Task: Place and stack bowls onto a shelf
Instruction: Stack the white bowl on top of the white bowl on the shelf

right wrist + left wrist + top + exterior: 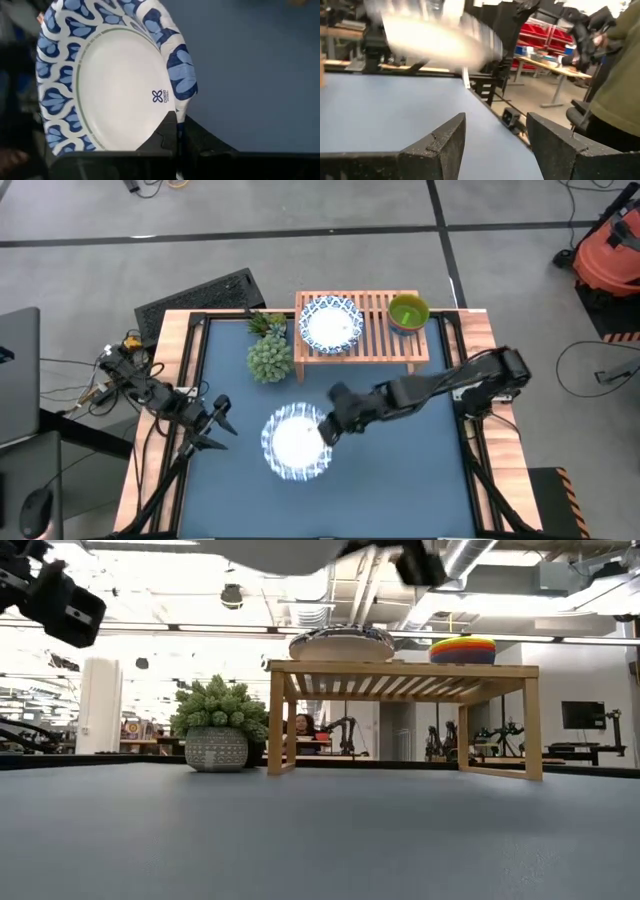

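A blue-and-white patterned bowl hangs in the air over the middle of the table, held by my right gripper, which is shut on its rim. In the low view its underside shows at the top. The light-wood shelf stands at the far edge. On its slats rest another patterned bowl and a stack of small bowls, green on top. My left gripper is open, raised over the table's left side, touching nothing. My right gripper pinches the patterned bowl by its rim, on the side toward the table's right. One finger lies on the inside of the patterned rim, the other under the outer wall. The fingers come from the right. The bowl is lifted clear of the table.
A green spiky plant in a grey pot stands left of the shelf. The blue tabletop has a wooden border. A person in an olive garment shows beyond the table in the left wrist view.
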`<control>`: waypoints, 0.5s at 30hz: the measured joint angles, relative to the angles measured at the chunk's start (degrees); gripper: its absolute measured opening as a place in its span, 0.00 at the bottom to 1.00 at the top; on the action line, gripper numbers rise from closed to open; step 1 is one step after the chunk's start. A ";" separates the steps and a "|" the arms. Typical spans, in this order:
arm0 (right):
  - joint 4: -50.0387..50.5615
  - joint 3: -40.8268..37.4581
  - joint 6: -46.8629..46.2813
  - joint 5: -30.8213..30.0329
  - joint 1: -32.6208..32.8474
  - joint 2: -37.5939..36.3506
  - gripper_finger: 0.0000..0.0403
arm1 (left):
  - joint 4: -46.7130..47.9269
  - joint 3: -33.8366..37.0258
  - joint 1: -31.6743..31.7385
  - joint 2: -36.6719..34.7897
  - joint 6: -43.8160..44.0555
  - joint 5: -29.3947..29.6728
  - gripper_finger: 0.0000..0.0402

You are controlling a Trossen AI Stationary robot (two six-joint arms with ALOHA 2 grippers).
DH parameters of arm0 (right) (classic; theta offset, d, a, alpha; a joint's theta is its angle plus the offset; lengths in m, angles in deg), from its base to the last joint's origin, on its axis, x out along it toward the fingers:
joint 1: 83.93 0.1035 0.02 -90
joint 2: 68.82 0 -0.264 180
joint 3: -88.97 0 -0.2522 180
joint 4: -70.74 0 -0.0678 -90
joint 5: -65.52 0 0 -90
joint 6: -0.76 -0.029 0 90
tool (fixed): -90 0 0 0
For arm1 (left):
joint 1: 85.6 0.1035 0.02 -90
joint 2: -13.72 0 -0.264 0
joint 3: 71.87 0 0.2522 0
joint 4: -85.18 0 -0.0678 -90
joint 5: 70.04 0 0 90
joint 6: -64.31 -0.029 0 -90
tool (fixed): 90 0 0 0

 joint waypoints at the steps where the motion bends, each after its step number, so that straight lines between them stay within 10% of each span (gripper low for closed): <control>1: 1.15 0.46 0.00 -1.16 -0.33 -1.64 0.05 | 0.84 -0.02 1.13 -0.02 0.57 -0.80 0.49; 15: 15.16 0.97 1.79 -14.77 -13.64 -20.80 0.05 | 2.65 0.05 16.35 -0.02 -2.39 -8.28 0.49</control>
